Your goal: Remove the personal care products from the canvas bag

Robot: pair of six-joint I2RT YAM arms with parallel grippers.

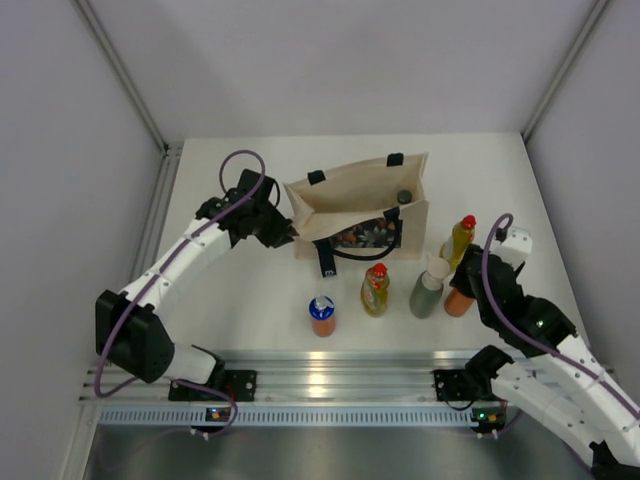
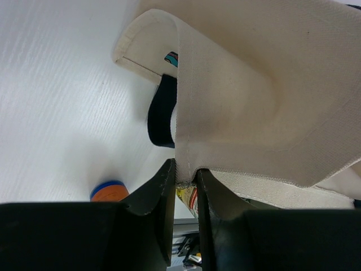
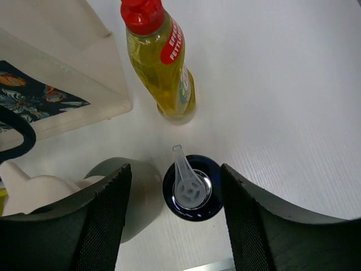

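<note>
Canvas bag (image 2: 271,96) rim is clamped in the left gripper (image 2: 185,175), so raise the spread-open right gripper (image 3: 175,186) straight up, clear of the dark-capped orange bottle (image 3: 192,199).

Bag (image 1: 360,205) stands mid-worktop (image 1: 250,300), mouth up. B1 (image 1: 404,197) sits inside the bag, at its right end. B2 (image 1: 460,240) is on the worktop just right of the bag, apart from it. Four bottles form a row in front of the bag, left to right: B3 (image 1: 322,315), B4 (image 1: 375,290), B5 (image 1: 428,290), B6 (image 1: 460,300). B3 is slightly nearer the arm bases than the rest. B5 and B6 are just beside each other; can't tell if they touch. B6 is in front of B2. Left pincer (image 1: 285,235) is at the bag's left end, fingers clamped on the rim. Right pincer (image 3: 175,175) is above B6, one finger on each side of its top, not touching.
</note>
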